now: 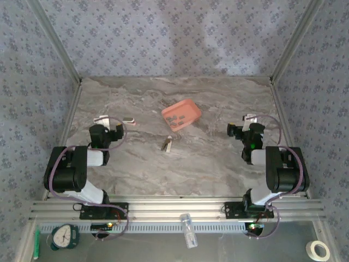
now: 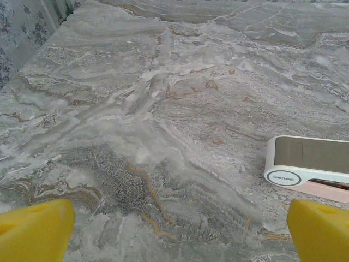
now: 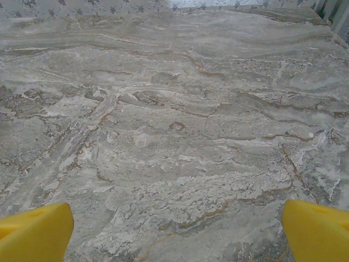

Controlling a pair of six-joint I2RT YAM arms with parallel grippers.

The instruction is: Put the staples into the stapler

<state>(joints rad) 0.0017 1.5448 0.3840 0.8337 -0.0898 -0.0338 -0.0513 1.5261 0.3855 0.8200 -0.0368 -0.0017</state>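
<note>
Left claw (image 2: 179, 221) open near white-pink stapler (image 2: 308, 164), apparently.

A salmon-pink tray (image 1: 188, 108) sits upper centre on the marbled tabletop (image 1: 218, 158). Below its near edge: green clock (image 1: 64, 236) lower left, clear bottle (image 1: 188, 230) centre, tape roll (image 1: 319, 250) lower right.

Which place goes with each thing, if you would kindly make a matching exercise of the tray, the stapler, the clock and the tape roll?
Things:
1. salmon-pink tray
2. stapler
3. green clock
4. white tape roll

Places:
A. on the table, just right of the left gripper
B. bottom-left corner of the top view
C. around the middle of the table, towards the far side
D. bottom-right corner of the top view

Pairs: 1-C, 2-A, 3-B, 4-D
</note>
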